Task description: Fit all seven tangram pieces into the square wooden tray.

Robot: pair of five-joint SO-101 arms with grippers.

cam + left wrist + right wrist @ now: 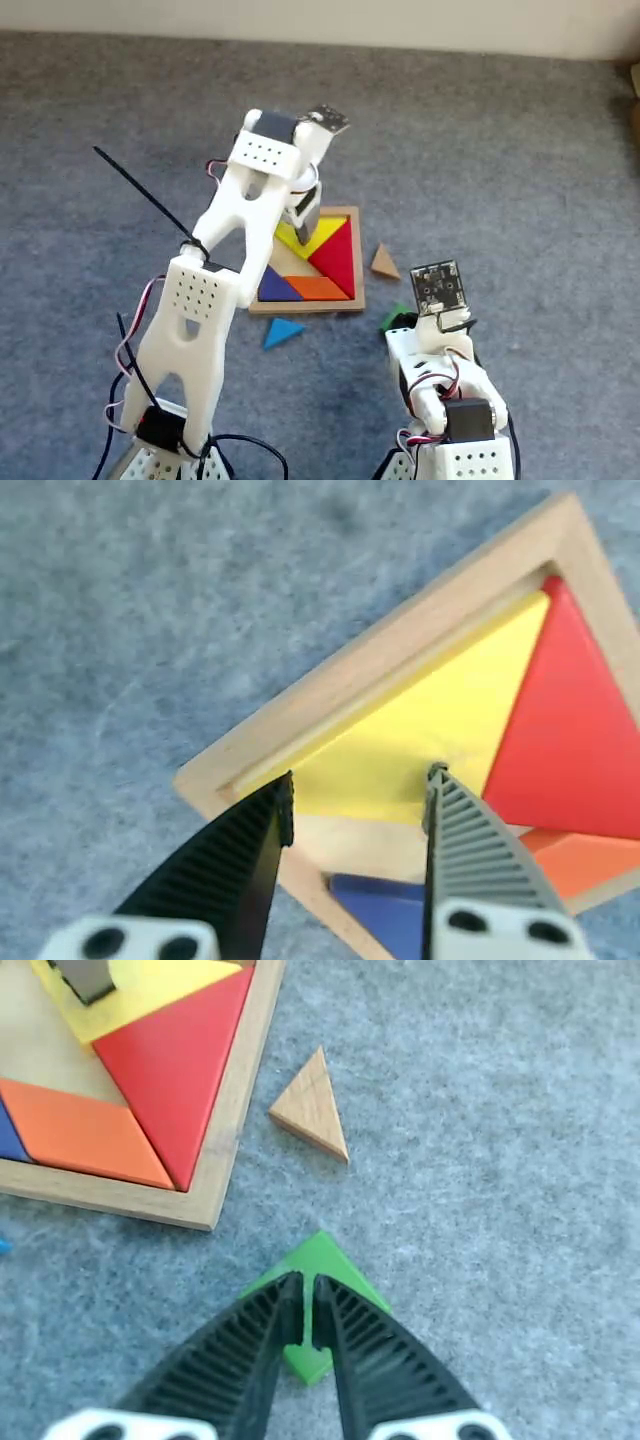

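The left tool (361,778) was partly open, its fingertips down at the yellow triangle (430,730) in the tray (305,306). A blue triangle (283,331), tan triangle (384,262) and green piece (322,1250) lay loose on the surface (520,150). The right tool (306,1285), nearly closed and empty, sat above the green piece; gripping it likely needed opening first.

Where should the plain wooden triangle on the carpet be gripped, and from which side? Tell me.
Come straight down from above: the wooden triangle lies flat on the carpet, apart from the tray. Probably pinch its long edge against the opposite corner, since no two edges are parallel.
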